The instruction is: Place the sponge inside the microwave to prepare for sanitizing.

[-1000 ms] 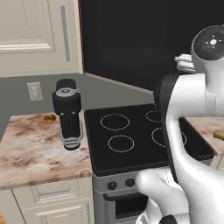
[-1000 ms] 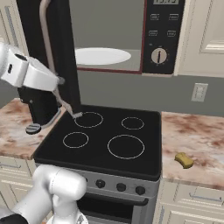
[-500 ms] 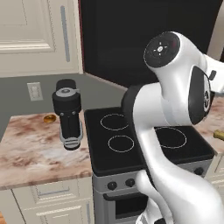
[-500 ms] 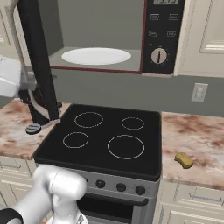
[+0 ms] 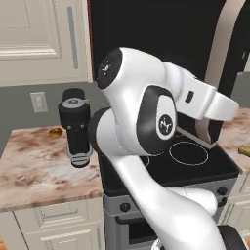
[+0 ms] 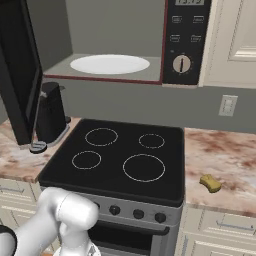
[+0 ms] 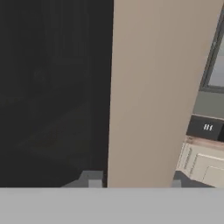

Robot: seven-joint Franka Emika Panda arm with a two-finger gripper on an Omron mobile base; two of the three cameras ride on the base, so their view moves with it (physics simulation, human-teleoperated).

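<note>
Microwave door swung wider since earlier; jaws closed on beige handle. Sponge near worktop front edge.

Kitchen interior, rendered. Marbled pink-brown countertop runs on both sides of a black stovetop with four ring burners; below it a grey oven front carries a row of dark knobs. Cream panelled upper cabinets and matching lower drawers with slim bar handles. Grey wall behind, fitted with white outlet plates (one to each side of the stove). A black coffee machine stands on the left counter. Lighting even, shadows soft.
</note>
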